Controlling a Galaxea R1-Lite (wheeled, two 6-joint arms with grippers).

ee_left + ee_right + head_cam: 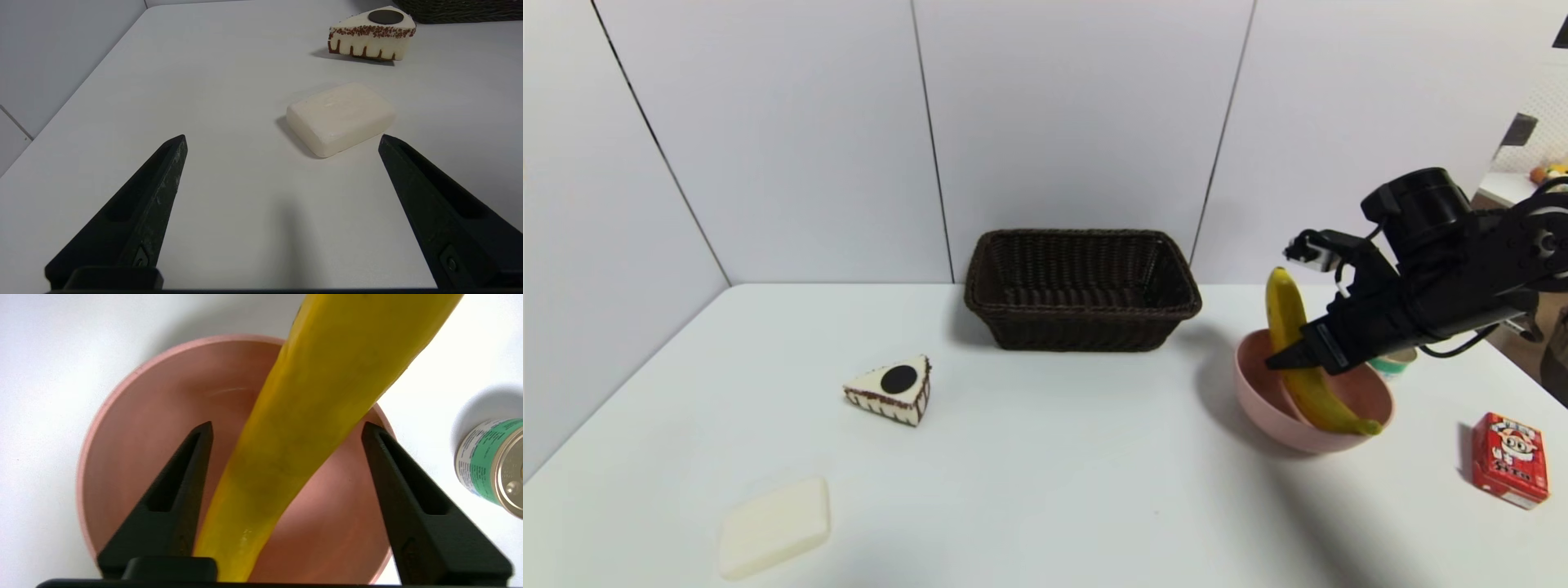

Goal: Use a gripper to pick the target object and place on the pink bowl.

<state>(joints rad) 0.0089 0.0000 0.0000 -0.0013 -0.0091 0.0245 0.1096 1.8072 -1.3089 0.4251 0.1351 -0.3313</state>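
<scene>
The yellow banana (1290, 318) leans in the pink bowl (1262, 404) at the right of the table, one end up over the far rim, the other end resting on the near rim. My right gripper (1286, 359) hangs just above the bowl, open. In the right wrist view the banana (310, 416) runs between the spread fingers of the right gripper (288, 425), close to one finger and well apart from the other, with the bowl (163, 416) beneath. My left gripper (282, 139) is open low over the table's front left, empty; the head view does not show it.
A cream soap bar (774, 527) (341, 116) lies front left, a cake slice (892, 389) (372, 38) behind it. A dark woven basket (1082, 286) stands at the back centre. A green can (492, 465) sits just behind the bowl, and a red box (1509, 457) sits front right.
</scene>
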